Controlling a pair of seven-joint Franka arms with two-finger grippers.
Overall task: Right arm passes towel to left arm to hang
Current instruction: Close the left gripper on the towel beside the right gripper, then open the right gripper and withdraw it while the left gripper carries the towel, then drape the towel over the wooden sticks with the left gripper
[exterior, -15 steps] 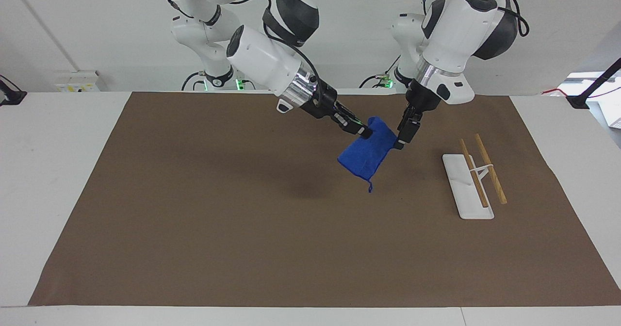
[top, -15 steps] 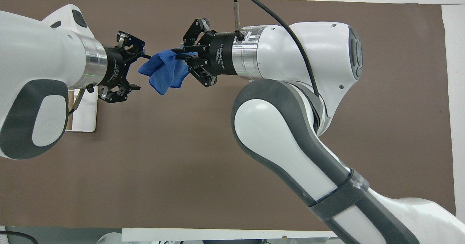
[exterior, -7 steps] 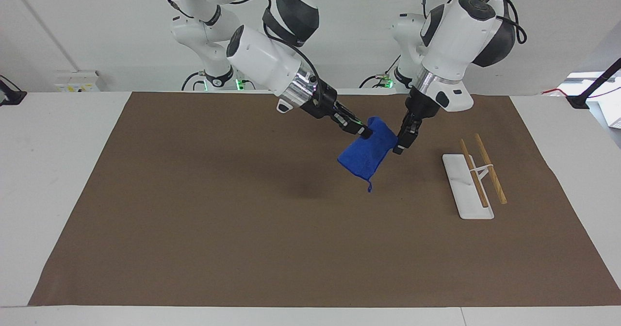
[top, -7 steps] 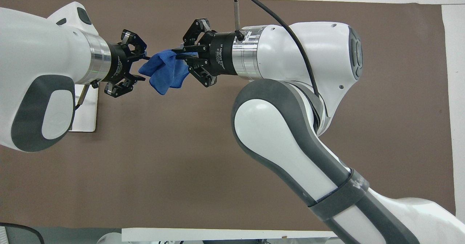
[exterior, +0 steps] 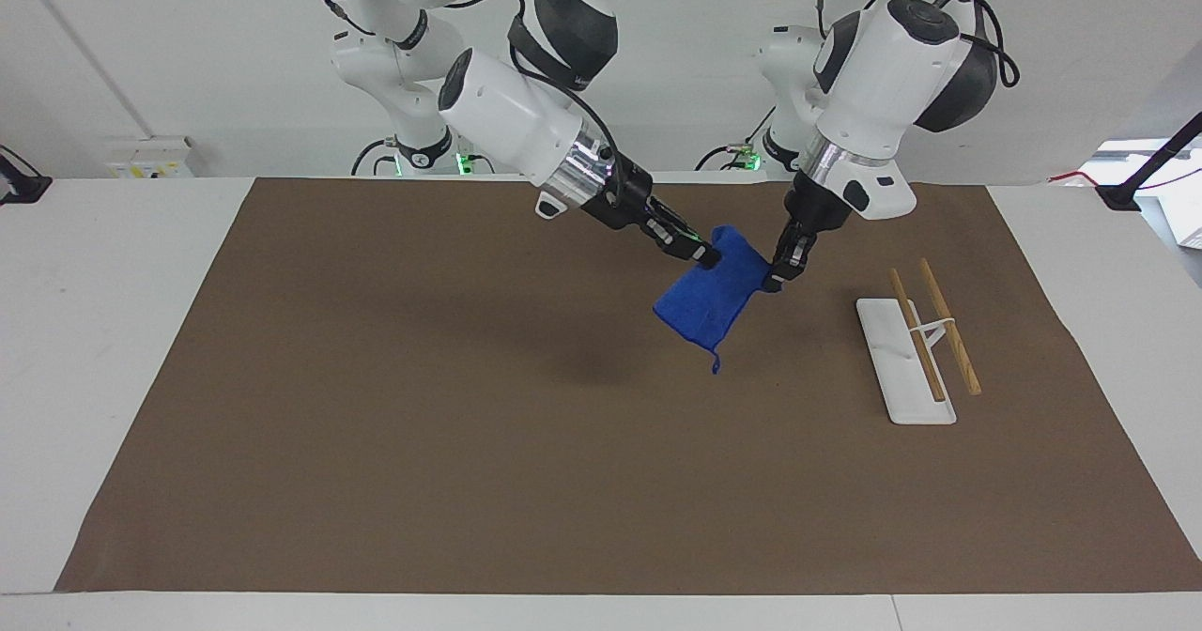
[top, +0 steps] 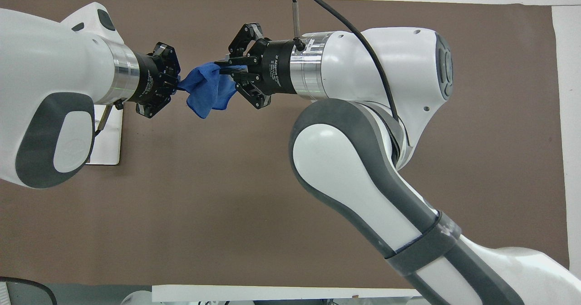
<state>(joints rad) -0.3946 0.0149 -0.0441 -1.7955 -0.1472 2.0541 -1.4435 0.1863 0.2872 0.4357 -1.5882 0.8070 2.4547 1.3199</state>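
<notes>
1. Towel hangs in mid-air over the brown mat, strung between both grippers, loop tag dangling at its lowest corner. It sits at about 1 o'clock from the mat's centre in the facing view.
2. Change: a second ago the left gripper stood spread at the towel's edge toward the left arm's end. Now its fingers have clenched on that corner; the overhead view shows cloth pinched at its tip.
3. Right gripper has not changed: clamped on the upper corner at 10 o'clock of the towel, small light showing.
4. Meaning: both claws grasp the cloth at once, so the handover looks to be at its midpoint. Judged next: the right gripper lets go and the left carries alone.
5. Hanging rack, white base with two wooden rails, stands on the mat at 4 o'clock from the towel, well apart. Nothing on it yet.
6. Risk, a guess: if the left's pinch is shallow, the towel drops when the right frees it.
</notes>
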